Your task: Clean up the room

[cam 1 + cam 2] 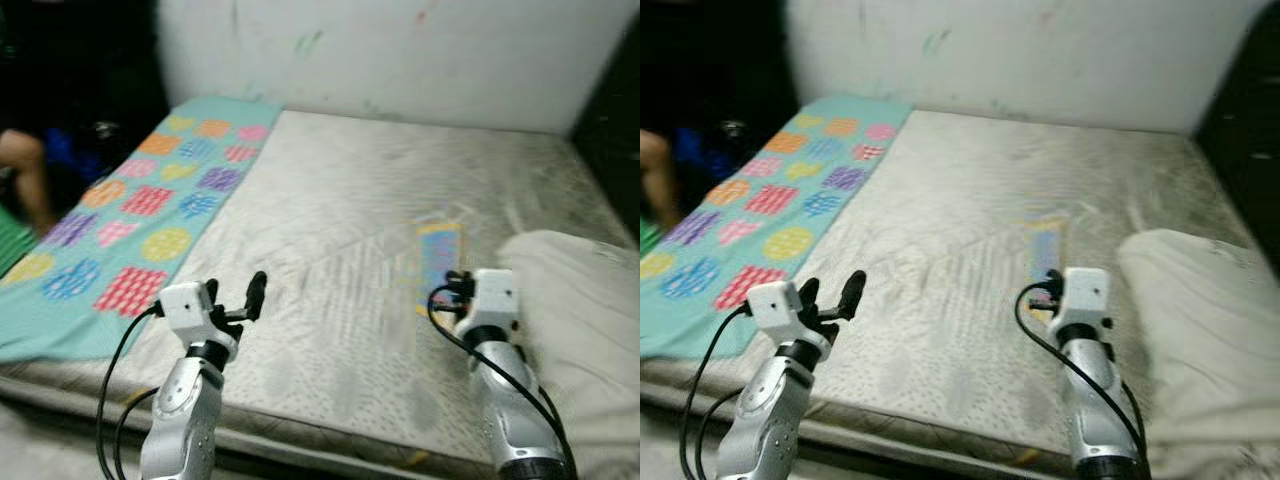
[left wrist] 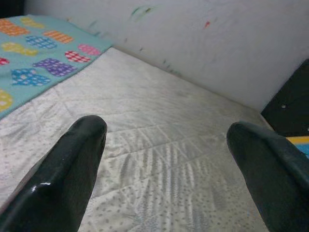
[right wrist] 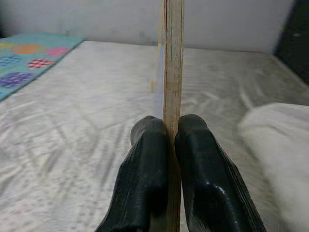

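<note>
My head's two eyes look forward and down over the mattress [image 1: 350, 230] toward the far wall [image 1: 400, 50]. Each wrist camera sits close behind its own fingers, low over that same mattress, facing the same wall.

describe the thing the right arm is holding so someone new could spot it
Start at the bare grey mattress, then go to its right side, beside the white pillow. There the right end effector is shut on a thin flat book with a blue and yellow cover, the only item pinched between black fingers.
</note>
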### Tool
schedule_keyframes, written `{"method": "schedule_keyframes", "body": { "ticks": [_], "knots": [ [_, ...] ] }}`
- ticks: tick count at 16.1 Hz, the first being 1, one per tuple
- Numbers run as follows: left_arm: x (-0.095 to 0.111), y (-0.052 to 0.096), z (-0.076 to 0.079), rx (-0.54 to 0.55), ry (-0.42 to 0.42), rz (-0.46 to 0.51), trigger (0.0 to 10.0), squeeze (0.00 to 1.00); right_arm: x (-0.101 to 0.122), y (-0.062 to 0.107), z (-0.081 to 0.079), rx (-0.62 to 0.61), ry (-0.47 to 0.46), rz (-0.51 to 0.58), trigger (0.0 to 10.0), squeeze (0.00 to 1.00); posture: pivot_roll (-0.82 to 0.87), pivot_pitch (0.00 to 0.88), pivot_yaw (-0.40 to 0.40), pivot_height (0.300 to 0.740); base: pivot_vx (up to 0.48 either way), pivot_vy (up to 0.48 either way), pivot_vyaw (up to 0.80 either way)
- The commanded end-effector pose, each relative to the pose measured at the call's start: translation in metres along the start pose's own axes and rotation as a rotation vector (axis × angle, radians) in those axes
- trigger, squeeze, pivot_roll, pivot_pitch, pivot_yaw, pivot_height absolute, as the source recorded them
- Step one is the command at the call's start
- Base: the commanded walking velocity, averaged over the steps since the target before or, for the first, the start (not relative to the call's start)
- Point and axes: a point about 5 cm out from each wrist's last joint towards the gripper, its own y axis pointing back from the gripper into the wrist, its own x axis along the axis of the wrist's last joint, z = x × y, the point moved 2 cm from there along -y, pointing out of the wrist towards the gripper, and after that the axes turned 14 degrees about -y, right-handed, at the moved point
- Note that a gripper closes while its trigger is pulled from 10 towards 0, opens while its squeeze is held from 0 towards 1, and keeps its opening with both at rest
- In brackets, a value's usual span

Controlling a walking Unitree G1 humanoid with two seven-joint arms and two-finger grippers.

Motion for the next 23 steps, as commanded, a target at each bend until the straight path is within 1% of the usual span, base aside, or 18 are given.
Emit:
{"method": "schedule_keyframes", "body": {
  "ticks": [1,3,9,14,19,23],
  "knots": [
    [0.0017,-0.0014,0.0024,-0.007,-0.004,0.001,10.0,0.0,0.0082,-0.0023,-0.0076,0.024,-0.006,0.036,10.0,0.0,-0.13,0.0,-0.006,0.74,0.0,0.0,0.0],
    [0.0015,-0.0015,0.0028,-0.005,-0.004,-0.002,10.0,0.0,0.0076,-0.0026,-0.0066,0.022,-0.003,0.034,10.0,0.0,-0.13,0.0,-0.007,0.74,0.0,0.0,-0.34],
    [0.0008,-0.0019,0.0023,0.001,0.001,-0.008,10.0,0.0,0.0079,-0.0032,-0.0057,0.018,0.003,0.032,10.0,0.0,-0.13,0.0,-0.01,0.74,0.0,0.0,-0.8],
    [0.0008,-0.0017,-0.003,0.037,-0.016,-0.016,10.0,0.0,0.0081,-0.0035,-0.0058,0.013,0.002,0.034,10.0,0.0,-0.13,0.0,-0.009,0.74,0.0,0.0,-0.8],
    [0.0009,-0.0022,-0.0033,0.038,-0.019,-0.017,10.0,0.0,0.0095,-0.0045,-0.0035,0.003,0.008,0.041,10.0,0.0,-0.13,0.0,-0.008,0.74,0.0,0.0,-0.8],
    [0.0001,-0.0023,-0.0037,0.049,-0.006,-0.022,10.0,0.0,0.0109,-0.0053,-0.0015,-0.008,0.013,0.048,10.0,0.0,-0.13,0.0,-0.008,0.74,0.0,0.0,-0.8]
  ]
}}
